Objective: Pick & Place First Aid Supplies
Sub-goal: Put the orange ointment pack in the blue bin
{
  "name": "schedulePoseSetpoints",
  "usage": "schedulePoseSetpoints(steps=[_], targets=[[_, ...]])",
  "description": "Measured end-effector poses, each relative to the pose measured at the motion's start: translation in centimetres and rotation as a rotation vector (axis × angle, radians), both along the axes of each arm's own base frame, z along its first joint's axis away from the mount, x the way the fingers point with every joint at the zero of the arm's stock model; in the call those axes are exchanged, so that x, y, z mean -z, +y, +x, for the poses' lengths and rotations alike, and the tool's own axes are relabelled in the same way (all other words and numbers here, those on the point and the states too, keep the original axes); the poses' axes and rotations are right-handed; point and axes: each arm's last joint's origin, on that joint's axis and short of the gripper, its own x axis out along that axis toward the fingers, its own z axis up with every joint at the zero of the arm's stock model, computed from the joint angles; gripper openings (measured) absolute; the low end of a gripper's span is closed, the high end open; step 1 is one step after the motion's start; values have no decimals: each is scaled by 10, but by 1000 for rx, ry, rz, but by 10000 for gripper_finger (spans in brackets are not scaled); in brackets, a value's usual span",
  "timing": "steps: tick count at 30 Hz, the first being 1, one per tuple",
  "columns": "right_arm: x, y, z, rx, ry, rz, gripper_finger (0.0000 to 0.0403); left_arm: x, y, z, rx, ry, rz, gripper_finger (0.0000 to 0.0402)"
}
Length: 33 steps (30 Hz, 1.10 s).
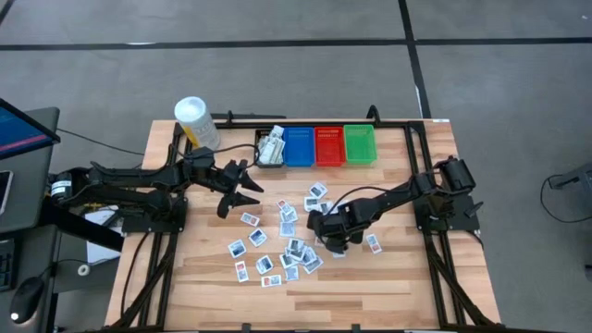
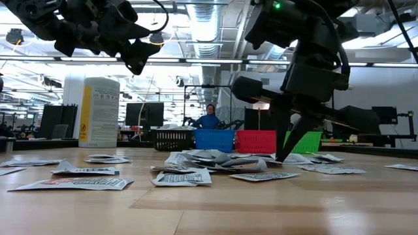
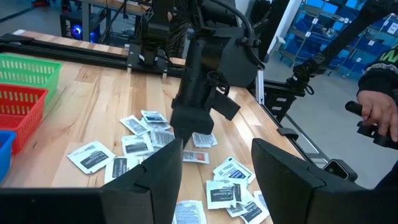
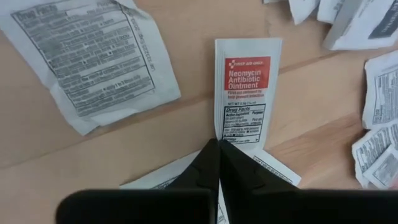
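Many small flat first aid packets [image 1: 287, 242] lie scattered on the wooden table, some overlapping. My right gripper [image 4: 217, 146] points steeply down in the middle of the scatter and is shut on a white packet with a red header [image 4: 247, 93]. A larger packet with grey print [image 4: 93, 59] lies flat beside it. In the low view the right gripper's fingertips [image 2: 282, 155] reach down to the table among the packets. My left gripper [image 1: 242, 190] hovers open above the table's left part, clear of everything, and looks toward the right arm. My right gripper has the red-headed packet by its short end farthest from the red header [image 4: 231, 138], pinched between the two shut fingertips. The fingers come from above, slanting steeply down. The rest of the packet looks flat on the wood; whether it is lifted, I cannot tell.
Four bins stand in a row at the far edge: black [image 1: 270, 148] with packets in it, blue [image 1: 298, 145], red [image 1: 329, 145], green [image 1: 359, 144]. A white tub [image 1: 196, 123] stands at the far left. A person's hand [image 3: 379, 112] shows beyond the table.
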Motion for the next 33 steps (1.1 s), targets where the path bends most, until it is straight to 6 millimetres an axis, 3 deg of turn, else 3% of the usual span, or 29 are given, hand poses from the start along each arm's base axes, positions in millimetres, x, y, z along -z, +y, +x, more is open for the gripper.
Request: schedulePoseSetpoints(steps=[8, 15, 20, 24, 33], targets=[[-9, -12, 8, 108, -15, -21, 0, 1, 0, 0, 0, 9, -3, 193], [-30, -10, 21, 160, -59, 32, 0, 1, 0, 0, -16, 36, -88, 193], [-46, -19, 30, 265, -108, 118, 0, 1, 0, 0, -27, 53, -141, 193], [-68, -30, 34, 380, -162, 251, 0, 1, 0, 0, -27, 53, -143, 193], [-115, -62, 42, 679, -269, 722, 0, 1, 0, 0, -28, 53, -143, 192]])
